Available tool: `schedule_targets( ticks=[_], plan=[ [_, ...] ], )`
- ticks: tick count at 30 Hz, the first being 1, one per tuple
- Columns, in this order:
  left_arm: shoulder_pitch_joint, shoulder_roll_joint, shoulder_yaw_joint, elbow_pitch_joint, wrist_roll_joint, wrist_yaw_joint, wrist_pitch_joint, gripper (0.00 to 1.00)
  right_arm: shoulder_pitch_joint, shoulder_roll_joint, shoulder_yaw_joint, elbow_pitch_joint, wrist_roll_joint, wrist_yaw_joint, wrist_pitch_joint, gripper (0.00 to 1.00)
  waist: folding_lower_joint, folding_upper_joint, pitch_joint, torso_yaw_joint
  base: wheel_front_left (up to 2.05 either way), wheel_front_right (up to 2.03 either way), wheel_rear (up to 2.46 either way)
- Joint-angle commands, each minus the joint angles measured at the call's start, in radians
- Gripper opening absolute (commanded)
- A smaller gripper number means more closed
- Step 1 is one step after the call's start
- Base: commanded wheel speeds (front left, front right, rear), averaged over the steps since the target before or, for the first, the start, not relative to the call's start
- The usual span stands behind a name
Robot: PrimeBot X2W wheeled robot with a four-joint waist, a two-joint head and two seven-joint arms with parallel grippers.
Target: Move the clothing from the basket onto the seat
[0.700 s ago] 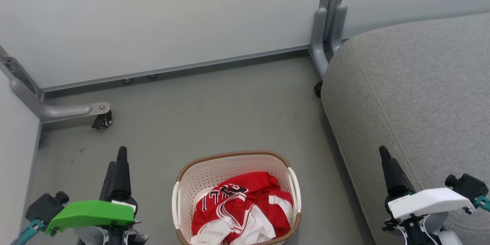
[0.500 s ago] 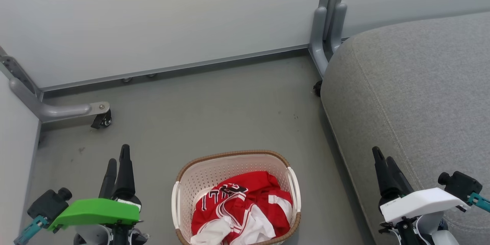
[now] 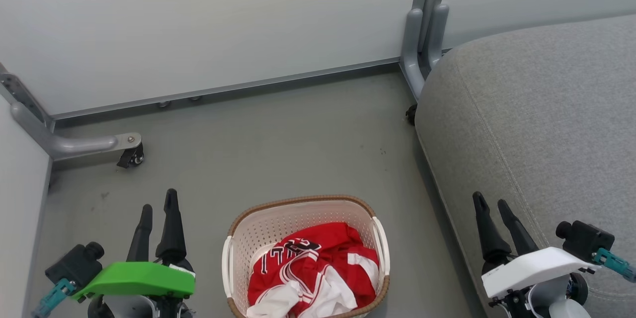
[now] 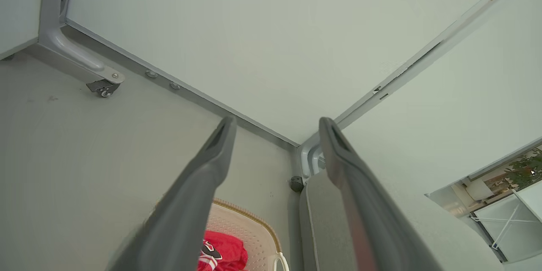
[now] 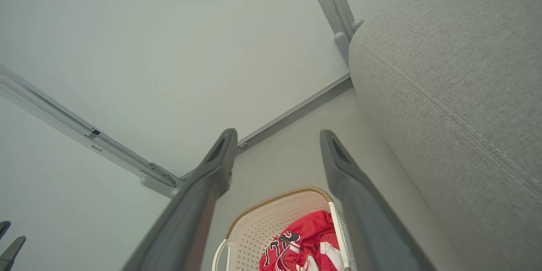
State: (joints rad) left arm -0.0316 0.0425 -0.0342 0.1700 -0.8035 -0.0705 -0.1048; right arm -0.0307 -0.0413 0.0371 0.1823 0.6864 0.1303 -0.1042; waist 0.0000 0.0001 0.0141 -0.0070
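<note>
Crumpled red-and-white clothing (image 3: 323, 263), black lettering, heaped in cream basket (image 3: 298, 216), left claw (image 3: 158, 199) apart, right claw (image 3: 490, 198) apart

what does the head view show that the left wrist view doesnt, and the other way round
Head view adds the right gripper, open, and the green cover behind the left gripper. Left wrist view adds a green plant in a gap at its lower right. Shared: the basket, the red clothing, the seat, the castor foot and the open left gripper.

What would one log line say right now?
clothing: in basket | seat: right of basket | left gripper: open | right gripper: open | held: nothing
</note>
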Motion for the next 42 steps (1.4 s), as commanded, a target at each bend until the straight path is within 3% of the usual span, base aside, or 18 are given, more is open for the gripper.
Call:
schedule_targets(
  ticks=[1,18,42],
  plan=[
    [0.001,0.007,-0.003,-0.015,0.03,-0.001,-0.011,1.0,0.001,-0.007,0.006,-0.015,-0.033,0.0,-0.011,1.0,0.0,-0.0001,-0.001,-0.001,0.0,0.0,0.0],
    [0.021,0.008,-0.023,-0.037,0.187,0.017,-0.057,1.0,0.016,-0.008,0.029,-0.035,-0.206,0.0,-0.058,1.0,0.0,-0.0001,-0.003,-0.003,0.0,0.0,0.0],
    [0.049,0.01,-0.058,-0.033,0.379,-0.009,-0.111,1.0,0.037,-0.01,0.053,-0.051,-0.417,0.0,-0.112,1.0,0.0,-0.0001,-0.014,-0.009,0.0,0.0,0.0]
  ],
)
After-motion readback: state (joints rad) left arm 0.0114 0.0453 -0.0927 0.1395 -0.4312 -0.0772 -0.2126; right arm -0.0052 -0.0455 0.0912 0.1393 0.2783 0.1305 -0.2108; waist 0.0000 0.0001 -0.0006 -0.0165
